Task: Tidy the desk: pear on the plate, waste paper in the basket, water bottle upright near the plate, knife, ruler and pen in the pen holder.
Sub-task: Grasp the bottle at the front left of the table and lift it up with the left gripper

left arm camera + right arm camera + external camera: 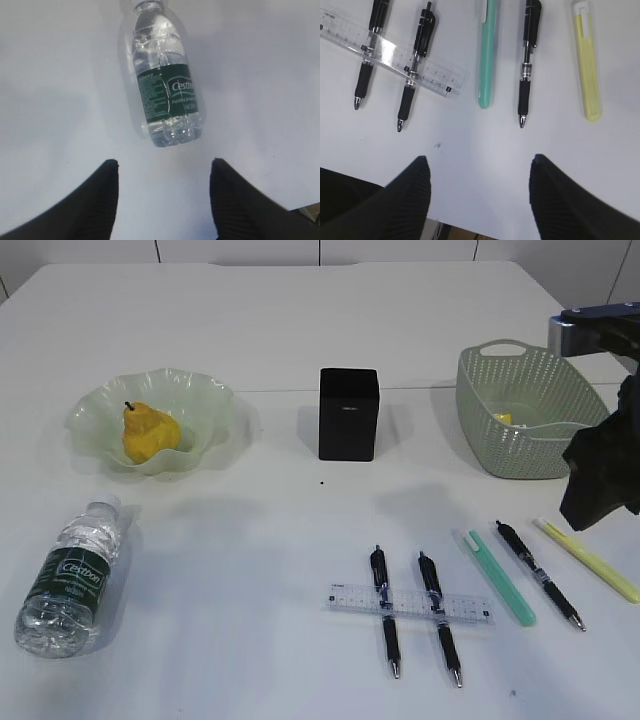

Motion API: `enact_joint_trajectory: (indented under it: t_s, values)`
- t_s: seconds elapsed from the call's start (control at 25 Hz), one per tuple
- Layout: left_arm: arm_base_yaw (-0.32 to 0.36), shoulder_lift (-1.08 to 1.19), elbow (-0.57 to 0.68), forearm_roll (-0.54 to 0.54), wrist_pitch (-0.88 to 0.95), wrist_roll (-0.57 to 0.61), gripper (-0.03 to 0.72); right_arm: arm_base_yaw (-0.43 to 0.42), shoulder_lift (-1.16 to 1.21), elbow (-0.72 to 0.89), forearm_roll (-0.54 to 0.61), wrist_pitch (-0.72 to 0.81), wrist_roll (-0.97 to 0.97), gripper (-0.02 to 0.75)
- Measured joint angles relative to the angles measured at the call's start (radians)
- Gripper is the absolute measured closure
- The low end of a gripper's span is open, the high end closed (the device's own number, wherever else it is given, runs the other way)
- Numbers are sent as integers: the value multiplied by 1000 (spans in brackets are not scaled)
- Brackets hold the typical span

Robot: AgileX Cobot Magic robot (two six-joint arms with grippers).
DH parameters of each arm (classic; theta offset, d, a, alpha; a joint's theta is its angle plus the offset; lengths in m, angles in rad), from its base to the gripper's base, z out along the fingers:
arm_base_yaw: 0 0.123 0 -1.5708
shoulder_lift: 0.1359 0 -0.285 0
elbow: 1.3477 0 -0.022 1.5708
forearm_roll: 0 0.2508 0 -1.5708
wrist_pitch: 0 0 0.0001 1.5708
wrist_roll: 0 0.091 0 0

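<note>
A yellow pear (149, 432) lies on the pale green wavy plate (215, 405). A clear water bottle (71, 578) with a green label lies on its side at the left; it also shows in the left wrist view (165, 79). My left gripper (164, 165) is open and empty just short of the bottle's base. A clear ruler (408, 604) lies across two black pens (385, 610). A third black pen (526, 61), a green knife (487, 55) and a yellow knife (586, 55) lie beside them. My right gripper (479, 161) is open above the table at the right. The black pen holder (348, 414) stands mid-table.
A green woven basket (500, 380) stands at the right with a yellow scrap (503, 419) inside. The right arm (600, 465) hangs in front of the basket's right end. The table's front edge (465, 231) shows at the bottom of the right wrist view.
</note>
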Motion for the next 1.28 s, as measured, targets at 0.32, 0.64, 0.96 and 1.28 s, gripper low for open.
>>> enact_joint_trajectory:
  t_s: [0.32,0.64,0.96,1.28]
  values:
    - [0,0,0,0,0,0,276,0,-151,132,2,-31,-2,276]
    - [0,0,0,0,0,0,276,0,-163,140,4,-35,-2,276]
    - [0,0,0,2,-31,0,276,0,-163,140,42,-90,-4,277]
    - [0,47,-3,-28,-82,-17,276,0,-163,140,67,-117,-4,277]
